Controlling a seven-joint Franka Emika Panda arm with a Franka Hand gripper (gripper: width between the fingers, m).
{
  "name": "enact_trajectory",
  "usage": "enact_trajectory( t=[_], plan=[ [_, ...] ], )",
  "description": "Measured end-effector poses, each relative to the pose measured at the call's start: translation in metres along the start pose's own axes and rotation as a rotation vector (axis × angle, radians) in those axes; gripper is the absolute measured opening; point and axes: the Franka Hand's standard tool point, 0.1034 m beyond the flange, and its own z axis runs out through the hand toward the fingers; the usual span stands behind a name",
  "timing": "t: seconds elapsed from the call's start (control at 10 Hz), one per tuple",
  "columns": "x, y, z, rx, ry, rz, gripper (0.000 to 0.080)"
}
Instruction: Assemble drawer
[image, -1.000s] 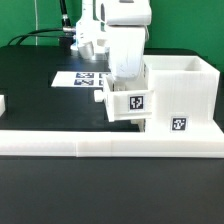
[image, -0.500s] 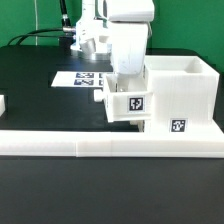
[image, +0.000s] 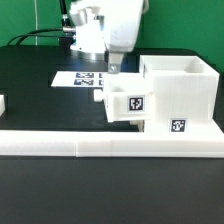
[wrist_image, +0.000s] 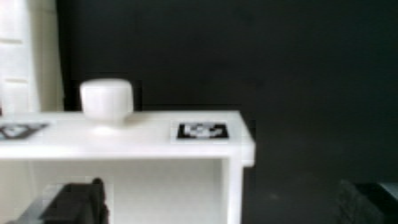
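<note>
The drawer's white shell (image: 185, 88) stands at the exterior view's right, against the rail. A smaller white tray (image: 130, 104) with a square marker on its face sticks partly out of the shell's side. My gripper (image: 113, 66) hangs above the tray, apart from it. In the wrist view the tray's front (wrist_image: 134, 160) shows with its round knob (wrist_image: 107, 101) and a marker (wrist_image: 205, 129). My gripper (wrist_image: 222, 205) is open and empty, and the dark fingers (wrist_image: 75, 202) stand wide apart above the tray.
The marker board (image: 82, 78) lies flat on the black table behind the tray. A long low white rail (image: 100, 143) runs along the table's front. A small white part (image: 3, 103) sits at the exterior view's left edge.
My gripper was low at the tray. It has let go and risen straight up, now clear above it. The tray stays in the shell.
</note>
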Motion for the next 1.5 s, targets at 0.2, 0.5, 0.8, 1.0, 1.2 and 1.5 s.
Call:
enact_trajectory(
  t=[0.2,0.5,0.8,1.0,1.2,1.5],
  plan=[
    [-0.011,-0.002,-0.002,0.007,-0.002,-0.015,0.0649],
    [-0.021,-0.005,0.003,0.016,0.048,-0.056,0.0649],
    [-0.050,-0.002,0.022,0.048,0.195,-0.070,0.0649],
    [-0.053,-0.002,0.034,0.074,0.275,-0.051,0.0649],
    [-0.032,-0.003,0.046,0.084,0.289,-0.038,0.0649],
    [-0.002,-0.010,0.063,0.102,0.302,0.021,0.0649]
  ],
)
